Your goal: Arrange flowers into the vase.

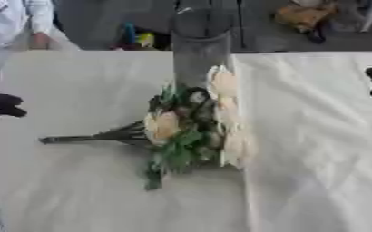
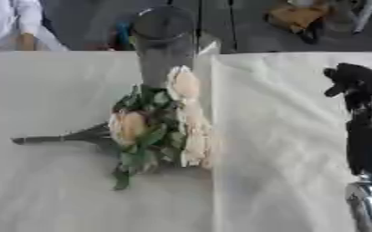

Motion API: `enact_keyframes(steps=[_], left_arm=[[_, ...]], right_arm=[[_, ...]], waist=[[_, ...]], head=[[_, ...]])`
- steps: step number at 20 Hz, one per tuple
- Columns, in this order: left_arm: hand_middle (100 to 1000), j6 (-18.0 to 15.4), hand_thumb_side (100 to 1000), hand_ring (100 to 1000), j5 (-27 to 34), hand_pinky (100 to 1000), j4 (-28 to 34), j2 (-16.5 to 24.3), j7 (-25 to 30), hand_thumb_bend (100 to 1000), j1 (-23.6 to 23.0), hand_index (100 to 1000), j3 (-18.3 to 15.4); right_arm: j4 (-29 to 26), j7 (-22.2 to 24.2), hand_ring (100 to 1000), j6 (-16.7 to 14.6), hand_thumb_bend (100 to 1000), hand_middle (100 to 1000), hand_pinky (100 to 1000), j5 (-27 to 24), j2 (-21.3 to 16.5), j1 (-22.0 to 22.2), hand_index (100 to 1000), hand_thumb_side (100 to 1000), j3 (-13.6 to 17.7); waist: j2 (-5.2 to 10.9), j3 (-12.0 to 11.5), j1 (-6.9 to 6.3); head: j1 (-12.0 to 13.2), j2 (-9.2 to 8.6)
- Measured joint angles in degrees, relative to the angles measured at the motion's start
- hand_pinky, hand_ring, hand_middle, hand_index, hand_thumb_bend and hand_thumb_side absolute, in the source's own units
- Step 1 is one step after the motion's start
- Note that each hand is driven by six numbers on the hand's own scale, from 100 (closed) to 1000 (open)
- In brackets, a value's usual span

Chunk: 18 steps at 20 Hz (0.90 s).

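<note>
Both hands hang clear of the flowers. Left hand [image 1: 0, 106] shows at the left edge of the left eye view only, well left of the bouquet [image 1: 191, 124], fingers curled and holding nothing. Right hand [image 2: 354, 80] appears best in the right eye view, well right of the bouquet, dark fingers bunched; whether they are apart or closed I cannot tell. The bouquet lies flat on the white tablecloth [image 1: 316, 149], cream blooms and green leaves to the right, dark stems [image 1: 90, 137] pointing left. Just behind the blooms stands the tall clear glass vase [image 2: 163, 45], upright, with a bloom against its base. Beyond the vase, the table's far edge meets a dark floor.
</note>
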State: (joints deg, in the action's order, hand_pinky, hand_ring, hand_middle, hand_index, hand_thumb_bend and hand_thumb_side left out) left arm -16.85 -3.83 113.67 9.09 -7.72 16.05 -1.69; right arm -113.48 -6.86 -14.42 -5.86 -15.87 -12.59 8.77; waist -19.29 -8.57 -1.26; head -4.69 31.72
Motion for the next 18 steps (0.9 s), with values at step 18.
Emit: enact_keyframes(steps=[18], left_arm=[[733, 1.7, 965, 608, -3.0, 533, 0.0, 11.4, -4.4, 100, 2.1, 851, 0.0]], right_arm=[[0.0, -0.1, 786, -2.1, 100, 448, 912, -0.6, -2.7, 0.3, 741, 933, -0.3]], waist=[[0.0, 0.4, -0.02]], head=[[-2.9, 0.4]])
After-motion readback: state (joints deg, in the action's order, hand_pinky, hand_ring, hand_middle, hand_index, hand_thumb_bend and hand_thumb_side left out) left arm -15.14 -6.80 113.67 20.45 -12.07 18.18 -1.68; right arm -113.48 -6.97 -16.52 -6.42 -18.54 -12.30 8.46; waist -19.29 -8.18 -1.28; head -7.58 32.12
